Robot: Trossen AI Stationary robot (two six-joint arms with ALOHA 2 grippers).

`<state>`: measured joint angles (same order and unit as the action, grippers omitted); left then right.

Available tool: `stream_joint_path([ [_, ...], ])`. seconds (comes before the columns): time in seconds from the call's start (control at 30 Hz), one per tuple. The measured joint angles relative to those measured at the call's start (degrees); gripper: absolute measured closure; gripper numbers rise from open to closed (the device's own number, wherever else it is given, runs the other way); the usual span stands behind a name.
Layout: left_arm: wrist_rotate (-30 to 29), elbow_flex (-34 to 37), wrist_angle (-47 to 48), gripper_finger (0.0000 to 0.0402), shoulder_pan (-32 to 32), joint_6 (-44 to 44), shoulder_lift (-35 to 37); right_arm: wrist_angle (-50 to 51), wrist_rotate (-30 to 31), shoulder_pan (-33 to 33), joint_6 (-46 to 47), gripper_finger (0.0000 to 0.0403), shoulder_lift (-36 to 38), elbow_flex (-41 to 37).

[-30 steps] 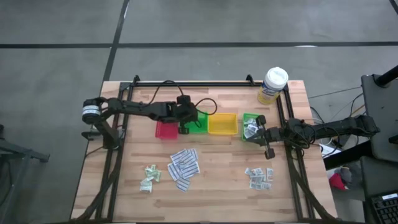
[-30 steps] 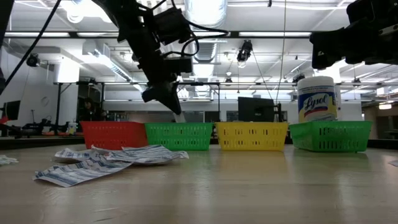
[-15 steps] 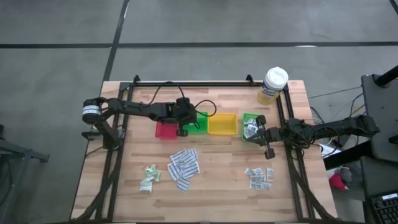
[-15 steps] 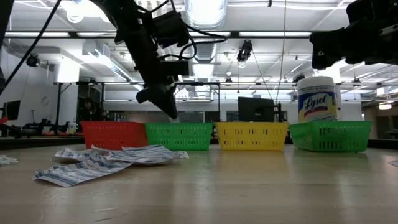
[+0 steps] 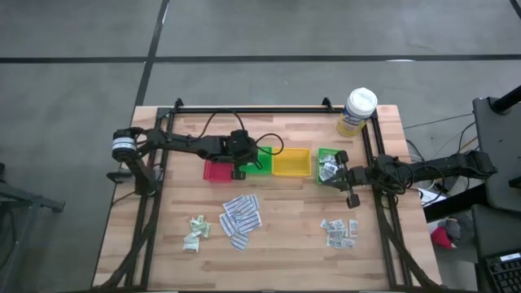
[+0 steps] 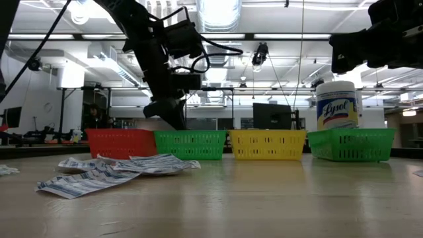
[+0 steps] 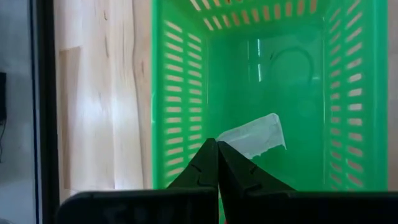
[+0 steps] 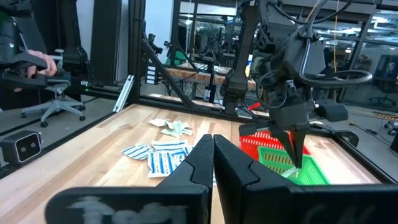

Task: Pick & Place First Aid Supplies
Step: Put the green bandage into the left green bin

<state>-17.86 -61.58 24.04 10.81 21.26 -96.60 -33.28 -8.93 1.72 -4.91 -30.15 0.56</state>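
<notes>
My left gripper is shut on a pale green-white sachet and reaches down into the green tray beside the red tray. In the low view its tip stands at that tray's rim. Loose on the table lie long white printed strips, pale green sachets and small grey-white squares. My right gripper is shut with nothing in it and hangs level by the right-hand green tray. My left gripper pinches the sachet by one edge at its fingertips. The fingers come slanting down from above. The sachet juts out past the tips inside the tray's walls; whether it touches the tray's floor I cannot tell.
A yellow tray stands between the two green ones. A white-lidded tub stands at the far right corner. A black frame runs along the table's edges. A person's hand shows beyond the table.
My left gripper has sunk toward the green tray, staying shut; its tip has come down to the tray's rim and tipped a little steeper.
</notes>
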Motion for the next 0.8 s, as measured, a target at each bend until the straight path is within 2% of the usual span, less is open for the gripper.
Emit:
stream_joint_path([
  [0.17, -0.06, 0.00, -0.13, 0.0379, 0.00, -1.03, 0.00, 0.00, 0.00, 0.00, -0.02, 0.0394, -0.02, -0.02],
  [0.43, -1.24, -0.58, -0.32, 0.0275, 0.00, -3.26, 0.20, 0.01, 0.00, 0.00, 0.23, 0.0394, -0.02, 0.00],
  [0.6, -3.60, -6.28, 7.92, 0.0252, -0.77, -5.37, 2.23, 0.01, 0.00, 0.01, 0.22, 0.0394, -0.02, 0.00],
  [0.8, -0.82, -16.27, 23.76, 0.0252, -4.02, -14.75, 5.82, 0.03, 0.00, 0.00, 0.24, 0.0394, -0.07, -0.02],
])
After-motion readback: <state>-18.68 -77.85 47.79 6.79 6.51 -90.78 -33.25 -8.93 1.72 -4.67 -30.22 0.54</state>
